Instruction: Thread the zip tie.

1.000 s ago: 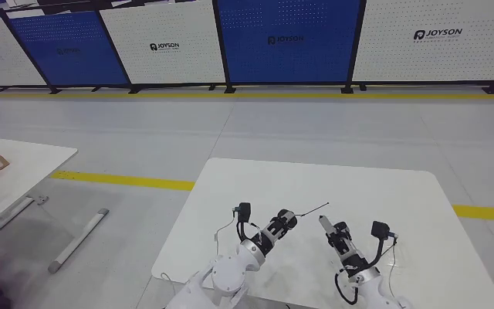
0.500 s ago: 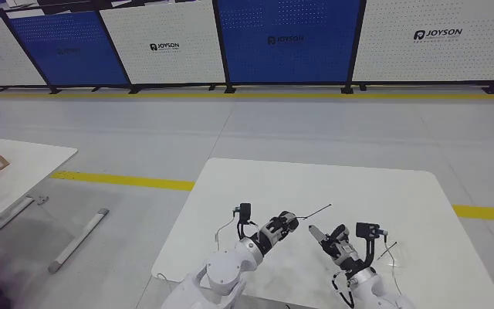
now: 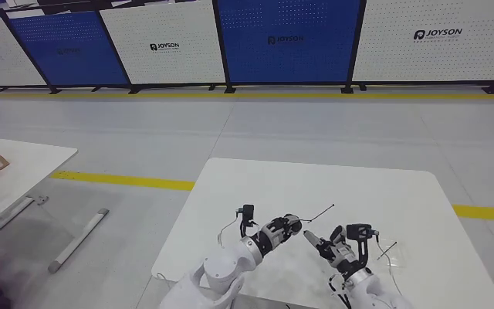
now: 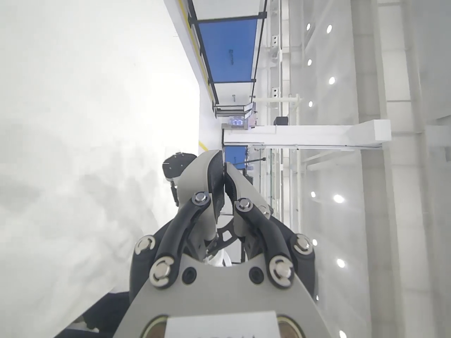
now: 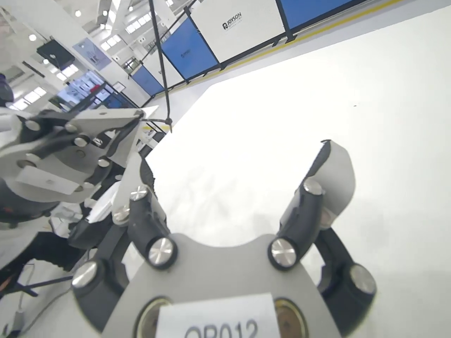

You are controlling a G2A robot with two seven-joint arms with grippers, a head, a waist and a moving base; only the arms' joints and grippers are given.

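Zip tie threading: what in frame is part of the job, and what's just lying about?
Job:
- zip tie, pinched in the shut left gripper
- right gripper, open, close by
- work table under both

Lying about:
- second white table, off to the side
- grey bar on the floor
- partition panels, blue and white
- yellow floor line

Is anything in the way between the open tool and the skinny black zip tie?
Nothing visible is. The left tool pinches the zip tie, which pokes out past its tips. The right tool sits open beside it, with just bare white table between them.
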